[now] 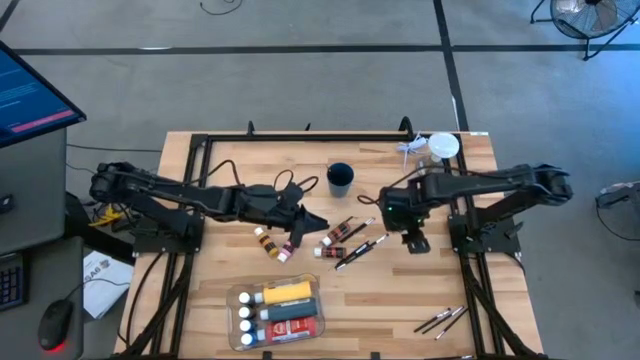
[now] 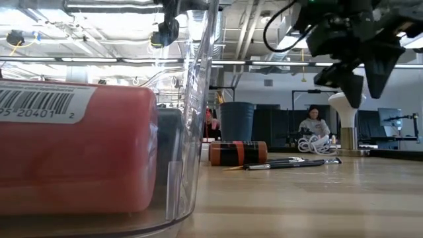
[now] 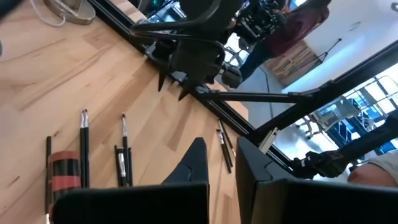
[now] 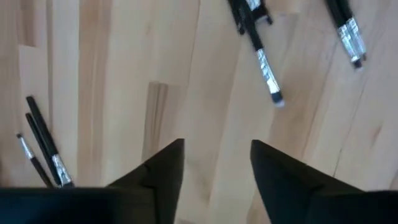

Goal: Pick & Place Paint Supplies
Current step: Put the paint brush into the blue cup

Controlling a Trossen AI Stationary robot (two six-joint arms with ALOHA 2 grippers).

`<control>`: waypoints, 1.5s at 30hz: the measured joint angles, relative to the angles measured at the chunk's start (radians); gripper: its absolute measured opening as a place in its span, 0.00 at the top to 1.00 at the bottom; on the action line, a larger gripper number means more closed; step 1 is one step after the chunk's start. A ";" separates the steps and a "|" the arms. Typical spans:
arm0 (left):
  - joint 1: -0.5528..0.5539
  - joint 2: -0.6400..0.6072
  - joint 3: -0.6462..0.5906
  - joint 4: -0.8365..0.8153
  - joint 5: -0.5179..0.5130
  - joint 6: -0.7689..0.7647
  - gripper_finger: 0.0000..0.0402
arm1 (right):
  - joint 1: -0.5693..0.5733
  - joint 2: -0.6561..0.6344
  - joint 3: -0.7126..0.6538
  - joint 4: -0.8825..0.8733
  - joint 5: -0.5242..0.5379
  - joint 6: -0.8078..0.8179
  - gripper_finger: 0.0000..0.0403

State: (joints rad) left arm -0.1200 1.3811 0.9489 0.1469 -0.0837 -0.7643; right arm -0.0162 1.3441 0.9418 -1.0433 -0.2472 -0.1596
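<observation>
Dark-handled brushes (image 1: pixel 358 245) are scattered in the middle of the wooden worktop (image 1: pixel 500 290), mixed in with a couple of small tubes (image 1: pixel 336 237), and another little bunch of brushes (image 1: pixel 441 320) sits off near the front right corner. The clear tray (image 1: pixel 277 308) at the front already has a yellow bottle (image 1: pixel 285 292), a red tube and some white-capped ones in it, so I'd guess that's where stuff is meant to go.

Right end effector (image 1: pixel 415 241) is hovering just beside the middle brush pile, on its right side, fingers spread apart and nothing between them. Its wrist view looks straight down on bare wood between the fingers (image 4: pixel 163 168), with brush tips showing off past them on either side, so it isn't lined up over any one brush yet.

Key bit for the next move, as far as I can judge: the nearest brushes lie just to the left of that end effector, long axes running diagonally across the worktop, so it'd need to slide left and turn the fingers to straddle a handle crosswise.

Left end effector (image 1: pixel 300 222) is clenched shut, empty from what I can see, sitting just left of the same pile near two more small bottles (image 1: pixel 270 244). Both arms are about equally close, honestly.
</observation>
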 joint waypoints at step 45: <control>0.002 0.000 0.001 0.110 -0.052 -0.037 1.00 | -0.244 -0.551 -0.775 1.022 -0.084 0.163 0.66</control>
State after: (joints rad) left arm -0.1181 1.3811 0.9497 0.2571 -0.1356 -0.8013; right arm -0.2597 0.7933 0.1664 -0.0216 -0.3316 0.0038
